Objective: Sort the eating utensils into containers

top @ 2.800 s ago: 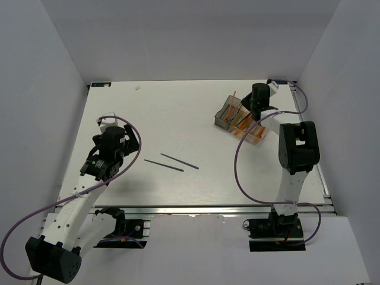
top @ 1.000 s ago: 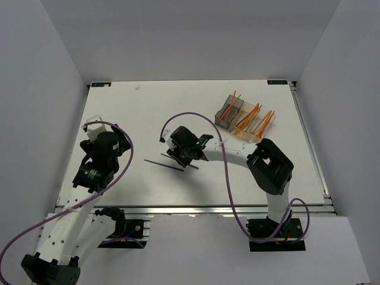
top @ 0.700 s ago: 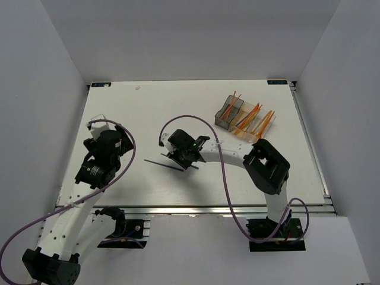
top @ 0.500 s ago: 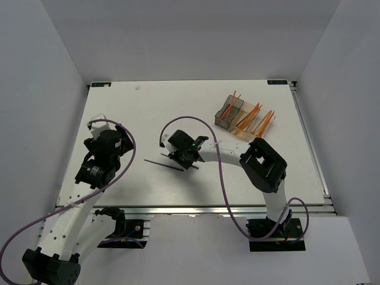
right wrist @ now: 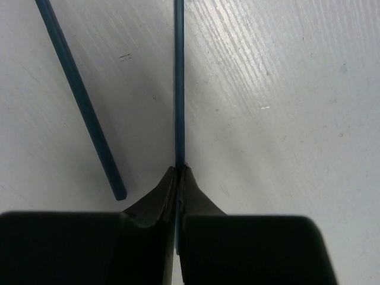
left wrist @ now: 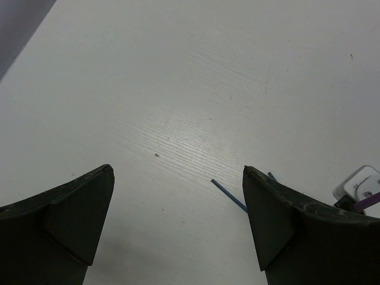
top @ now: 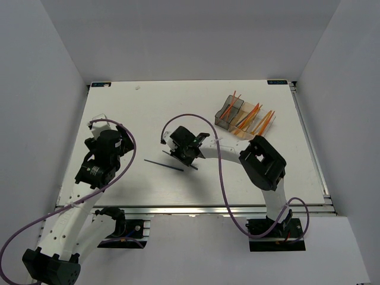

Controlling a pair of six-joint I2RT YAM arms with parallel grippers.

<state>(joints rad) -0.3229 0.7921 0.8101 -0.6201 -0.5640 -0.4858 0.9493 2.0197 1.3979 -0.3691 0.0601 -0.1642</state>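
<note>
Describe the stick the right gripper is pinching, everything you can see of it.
The dark blue stick is thin, straight and plastic-looking, like a chopstick. The right gripper is shut on it, pinching both sides; it runs straight ahead over the white table. A matching second stick lies apart beside it. Whether the pinched stick is lifted is unclear.

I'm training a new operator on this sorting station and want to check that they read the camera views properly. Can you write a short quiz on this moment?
1. True or false: the right pincer is shut on a blue stick.
2. How many blue sticks show in the right wrist view? A: one. B: two. C: four.
3. Fill in the missing word: the left pincer is ____, with nothing between its fingers.

Key: 1 true; 2 B; 3 open.
</note>
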